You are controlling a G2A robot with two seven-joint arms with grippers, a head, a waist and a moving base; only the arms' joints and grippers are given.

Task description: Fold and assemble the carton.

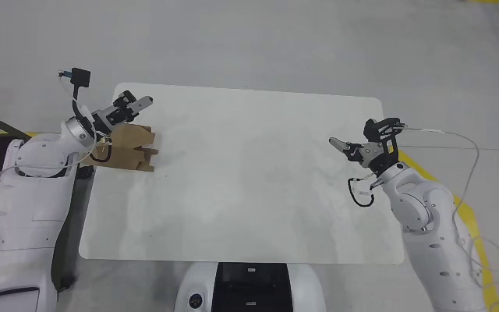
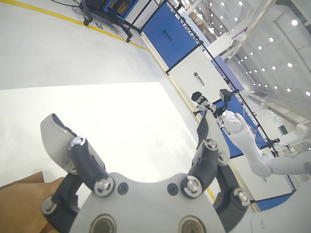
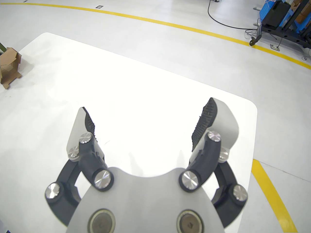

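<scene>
Table [image 1: 249, 218]: white top, rounded corners. Right gripper [image 1: 341, 148]: over the table's right side, fingers spread wide, holding nothing. Carton [image 1: 131, 148]: brown cardboard, partly folded, tabs sticking out toward the table's middle; it rests at the left edge near the far corner, well apart from the right gripper. Left gripper [image 1: 134, 100]: just beyond the carton's far edge, fingers spread wide, empty.

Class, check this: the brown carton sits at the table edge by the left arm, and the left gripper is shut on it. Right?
No: the left gripper is open and empty, as the left wrist view shows. The carton does sit there.
</scene>
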